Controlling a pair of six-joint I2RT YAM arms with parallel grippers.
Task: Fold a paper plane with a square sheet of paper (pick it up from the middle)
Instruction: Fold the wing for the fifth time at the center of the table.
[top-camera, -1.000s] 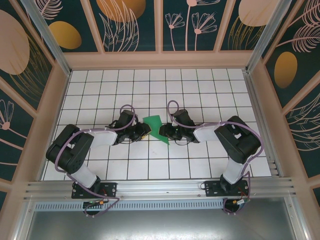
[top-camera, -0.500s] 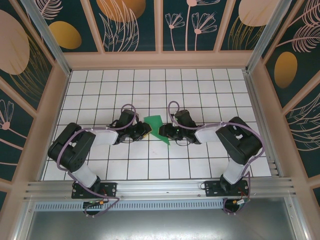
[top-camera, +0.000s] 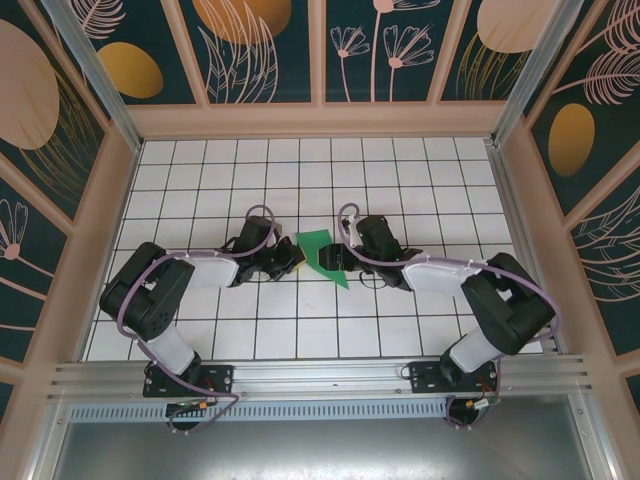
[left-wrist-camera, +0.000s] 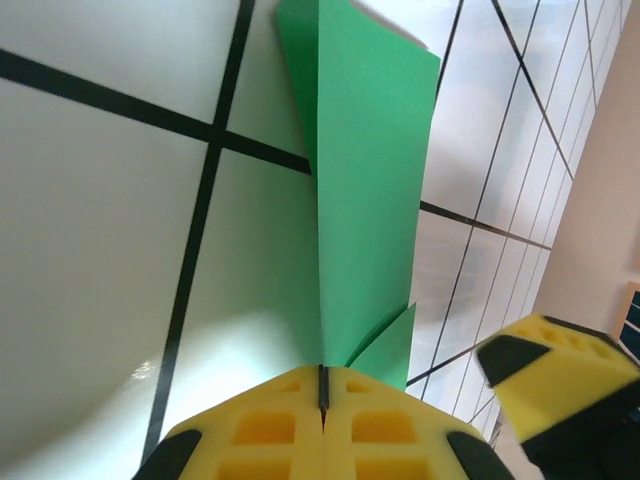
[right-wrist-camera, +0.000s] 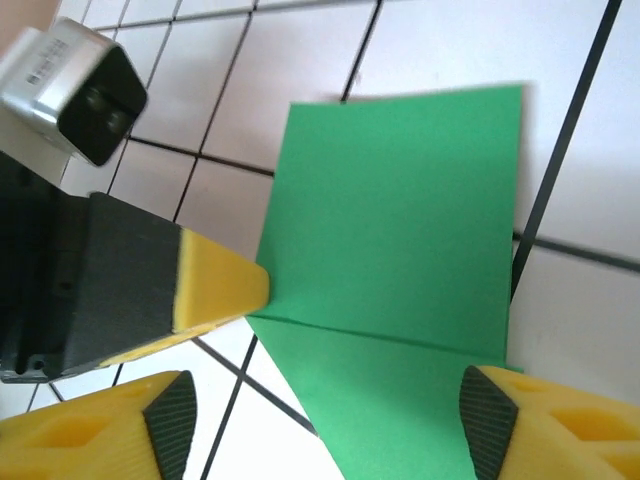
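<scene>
White grid table (top-camera: 200, 180): one folded green paper (top-camera: 318, 245). Two grippers: left gripper (left-wrist-camera: 322, 385) pinches edge, right gripper (right-wrist-camera: 330, 420) spread, empty.

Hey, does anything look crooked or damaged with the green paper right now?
Nothing torn or spilled. The green paper, pinched by the shut left gripper, looks lopsided: a pointed flap juts past the squarer part, probably just a half-finished fold. The right gripper stands open around it.

White tiled surface (top-camera: 200, 190) with black grid lines is lying flat. Dark teal wall panels (top-camera: 270, 60) with orange-and-cream plant prints are enclosing it on three sides; silver metal rail (top-camera: 320, 378) is running along the near edge.
</scene>
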